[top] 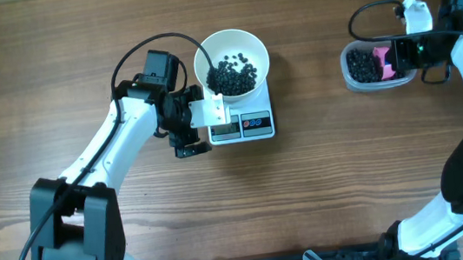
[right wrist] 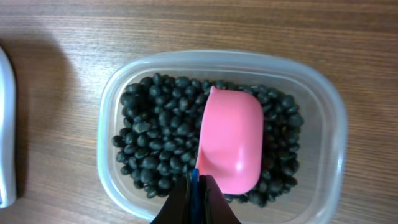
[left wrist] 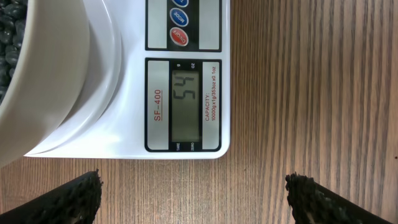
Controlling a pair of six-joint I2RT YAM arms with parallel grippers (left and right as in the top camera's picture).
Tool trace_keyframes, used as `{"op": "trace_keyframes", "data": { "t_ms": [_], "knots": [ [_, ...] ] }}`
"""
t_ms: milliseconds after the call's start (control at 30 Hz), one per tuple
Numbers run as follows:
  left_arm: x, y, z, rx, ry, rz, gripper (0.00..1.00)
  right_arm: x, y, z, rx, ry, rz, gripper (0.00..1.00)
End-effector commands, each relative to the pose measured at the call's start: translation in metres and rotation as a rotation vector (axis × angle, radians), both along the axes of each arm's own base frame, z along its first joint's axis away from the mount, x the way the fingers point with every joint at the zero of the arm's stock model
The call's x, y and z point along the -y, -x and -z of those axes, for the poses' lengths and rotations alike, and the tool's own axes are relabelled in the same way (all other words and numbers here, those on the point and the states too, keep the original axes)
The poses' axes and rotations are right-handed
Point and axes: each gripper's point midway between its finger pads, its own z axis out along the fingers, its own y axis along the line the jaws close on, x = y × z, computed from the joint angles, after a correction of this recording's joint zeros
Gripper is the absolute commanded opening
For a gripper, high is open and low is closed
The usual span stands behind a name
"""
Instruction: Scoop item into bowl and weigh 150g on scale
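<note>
Just ahead of the wide-spread left gripper (left wrist: pixel 193 194), the scale (left wrist: pixel 134 134).

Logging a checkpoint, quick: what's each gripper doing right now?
Left gripper: open, holding nothing, beside the scale.
Right gripper: closed on the pink scoop, inside the clear tub.

Left wrist view: bowl (left wrist: pixel 50 93) cropped at left and top edges; scale (left wrist: pixel 134 74) cropped at top. Overhead: display (top: pixel 225 131) digits too small to read. Right wrist view: pink scoop (right wrist: pixel 231 140) handle hidden within closed right gripper (right wrist: pixel 196 186); tub (right wrist: pixel 329 124) cropped below.
</note>
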Motion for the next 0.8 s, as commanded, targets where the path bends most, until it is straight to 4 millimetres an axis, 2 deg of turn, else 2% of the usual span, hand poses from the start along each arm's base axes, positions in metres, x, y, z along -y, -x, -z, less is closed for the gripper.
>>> {"op": "trace_keyframes", "data": {
  "t_ms": [0, 133, 200, 300, 333, 433, 500, 700, 767],
  "knots": [
    [0.001, 0.004, 0.005, -0.017, 0.012, 0.018, 1.0, -0.012, 0.012, 0.024, -0.097, -0.089, 0.04, 0.04],
    [0.001, 0.004, 0.005, -0.017, 0.012, 0.018, 1.0, -0.005, -0.014, 0.017, 0.002, -0.081, 0.091, 0.04],
    [0.001, 0.004, 0.005, -0.017, 0.012, 0.018, 1.0, -0.003, -0.02, 0.017, 0.015, -0.091, 0.127, 0.04],
    [0.001, 0.004, 0.005, -0.017, 0.012, 0.018, 1.0, -0.005, -0.012, 0.02, -0.043, -0.135, 0.212, 0.04],
    [0.001, 0.004, 0.005, -0.017, 0.012, 0.018, 1.0, -0.009, -0.001, 0.023, -0.106, -0.162, 0.258, 0.04],
    [0.001, 0.004, 0.005, -0.017, 0.012, 0.018, 1.0, -0.021, 0.019, 0.026, -0.197, -0.21, 0.257, 0.04],
    [0.001, 0.004, 0.005, -0.017, 0.012, 0.018, 1.0, -0.025, 0.019, 0.024, -0.196, -0.237, 0.249, 0.04],
    [0.001, 0.004, 0.005, -0.017, 0.012, 0.018, 1.0, -0.012, -0.023, 0.013, -0.004, -0.202, 0.233, 0.04],
    [0.001, 0.004, 0.005, -0.017, 0.012, 0.018, 1.0, -0.013, -0.02, 0.015, -0.02, -0.207, 0.237, 0.04]
  ]
}}
